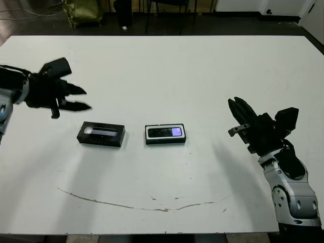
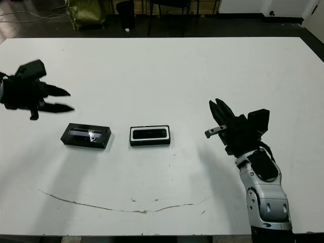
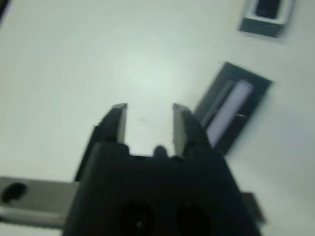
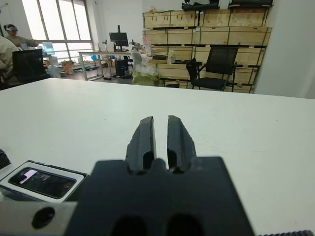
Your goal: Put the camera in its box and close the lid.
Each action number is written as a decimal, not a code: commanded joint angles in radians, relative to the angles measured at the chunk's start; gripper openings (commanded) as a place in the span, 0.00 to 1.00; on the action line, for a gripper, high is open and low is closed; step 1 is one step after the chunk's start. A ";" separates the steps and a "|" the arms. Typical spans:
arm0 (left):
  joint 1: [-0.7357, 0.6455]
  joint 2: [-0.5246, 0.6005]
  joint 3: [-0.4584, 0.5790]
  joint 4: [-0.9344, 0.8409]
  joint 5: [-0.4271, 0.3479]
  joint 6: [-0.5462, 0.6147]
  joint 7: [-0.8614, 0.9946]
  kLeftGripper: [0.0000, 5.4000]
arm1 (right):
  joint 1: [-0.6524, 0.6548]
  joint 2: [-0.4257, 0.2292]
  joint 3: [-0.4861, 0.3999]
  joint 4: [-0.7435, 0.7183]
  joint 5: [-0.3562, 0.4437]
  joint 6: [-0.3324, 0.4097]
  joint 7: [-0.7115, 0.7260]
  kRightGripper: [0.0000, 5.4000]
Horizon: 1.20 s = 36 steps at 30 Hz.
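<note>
The black camera (image 1: 163,132), with its purple screen at one end, lies inside the white-lined box (image 1: 165,142) at the table's middle. Just left of the box, the black lid (image 1: 101,134) with its glossy strip lies flat on the table. My left gripper (image 1: 87,99) hovers open and empty, above and behind the lid's left end. The left wrist view shows the lid (image 3: 231,110) just past its spread fingers. My right gripper (image 1: 235,103) is shut and empty, well to the right of the box. In the right wrist view, the box (image 4: 12,189) sits off to one side.
A thin brown scuff line (image 1: 131,205) runs across the table near its front edge. Beyond the far edge stand a chair (image 1: 172,10) and an olive bag (image 1: 83,12). In the right wrist view a person (image 4: 7,46) sits far off among desks.
</note>
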 commanded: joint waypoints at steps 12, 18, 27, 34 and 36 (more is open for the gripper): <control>0.108 -0.057 -0.112 -0.129 0.268 -0.177 0.334 0.00 | 0.030 -0.007 -0.004 0.004 0.009 0.017 -0.004 0.00; 0.119 -0.071 -0.159 -0.136 0.336 -0.218 0.356 0.00 | 0.031 -0.006 -0.002 0.009 0.009 0.016 -0.004 0.00; 0.114 -0.079 -0.202 -0.100 0.380 -0.235 0.319 0.00 | 0.036 -0.006 -0.002 0.018 0.002 -0.008 0.000 0.00; 0.120 -0.061 -0.209 -0.078 0.381 -0.278 0.279 0.00 | 0.036 0.003 -0.002 0.020 0.014 -0.001 -0.004 0.00; 0.119 -0.056 -0.213 -0.073 0.396 -0.277 0.271 0.00 | 0.038 0.002 0.000 0.014 0.009 0.001 -0.007 0.00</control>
